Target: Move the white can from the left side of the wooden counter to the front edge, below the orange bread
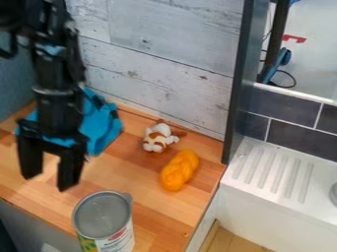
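In the camera view, the black gripper (49,181) hangs over the left part of the wooden counter (148,209), its two fingers spread wide apart with nothing between them. Nearest to it is the blue cloth (104,129), bunched up behind it on the left part of the counter, near the back edge; whether they touch I cannot tell.

To handle the cloth well, I would bring the open fingers over a raised fold, lower them straight, and close on a thick pinch rather than a thin edge that may slip. The can (104,221), by the front edge, needs room: a low sideways sweep could knock it.

Counted on the counter: one blue cloth, one can, one white-and-brown stuffed toy (158,139) near the back edge towards the back right corner, and one orange braided loaf (179,170) near the right edge, between toy and can.
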`<action>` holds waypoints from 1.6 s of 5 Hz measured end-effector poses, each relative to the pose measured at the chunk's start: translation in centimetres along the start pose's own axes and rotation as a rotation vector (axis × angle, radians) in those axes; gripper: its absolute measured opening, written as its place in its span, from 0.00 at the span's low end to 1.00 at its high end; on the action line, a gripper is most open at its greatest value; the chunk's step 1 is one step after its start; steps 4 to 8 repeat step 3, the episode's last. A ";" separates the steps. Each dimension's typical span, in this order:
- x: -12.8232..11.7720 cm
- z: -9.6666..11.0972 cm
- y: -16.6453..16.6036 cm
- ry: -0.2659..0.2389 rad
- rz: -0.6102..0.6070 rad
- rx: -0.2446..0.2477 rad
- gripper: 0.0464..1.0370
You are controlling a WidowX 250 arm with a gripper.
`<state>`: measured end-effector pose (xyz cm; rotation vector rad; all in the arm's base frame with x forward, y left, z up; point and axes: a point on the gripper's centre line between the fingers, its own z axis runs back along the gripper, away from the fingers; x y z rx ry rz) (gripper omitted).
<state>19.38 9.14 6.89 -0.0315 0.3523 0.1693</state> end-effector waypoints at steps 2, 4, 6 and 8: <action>-2.2 4.1 3.0 -0.098 0.096 0.046 0.96; -2.8 5.2 4.0 -0.147 0.068 0.015 0.96; -2.8 5.2 4.0 -0.147 0.068 0.015 0.96; -2.8 5.2 4.0 -0.147 0.068 0.015 0.96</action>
